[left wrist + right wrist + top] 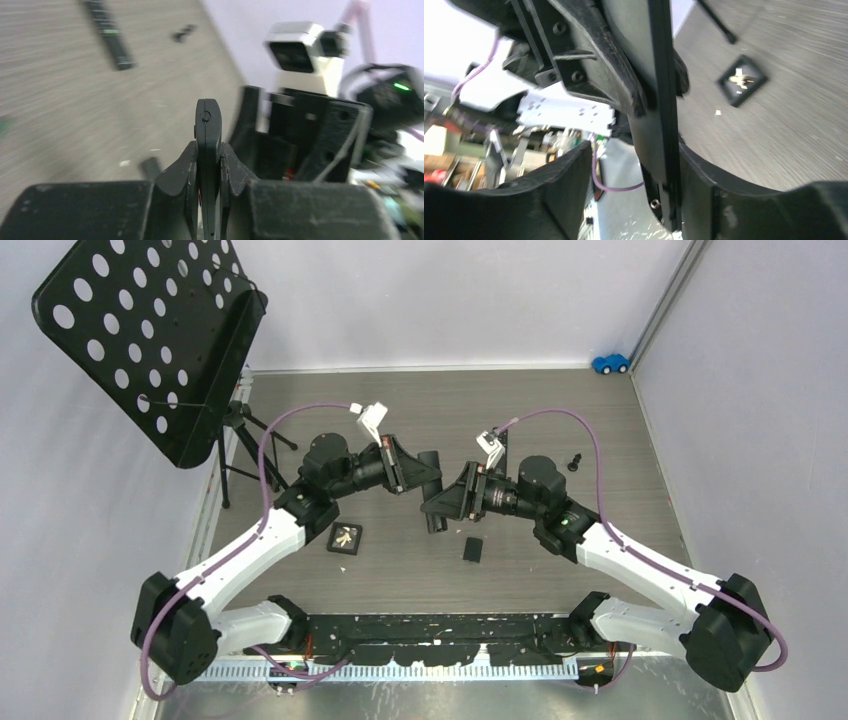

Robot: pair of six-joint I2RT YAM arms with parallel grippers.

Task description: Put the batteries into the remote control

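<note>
A small black tray (335, 541) lies on the table (620, 440) near the left claw (208, 154), toward the arm bases. Pale pieces are seen in it, too small to be named. The remote control (208, 120) is clamped edge-on in the left claw. The right claw (636, 160) is spread apart around it, with bare table beyond.

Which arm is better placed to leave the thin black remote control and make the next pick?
Right, probably. The right hand stands open around the thin black remote control, so it can back off; the left hand is clamped on it and must hold.
</note>
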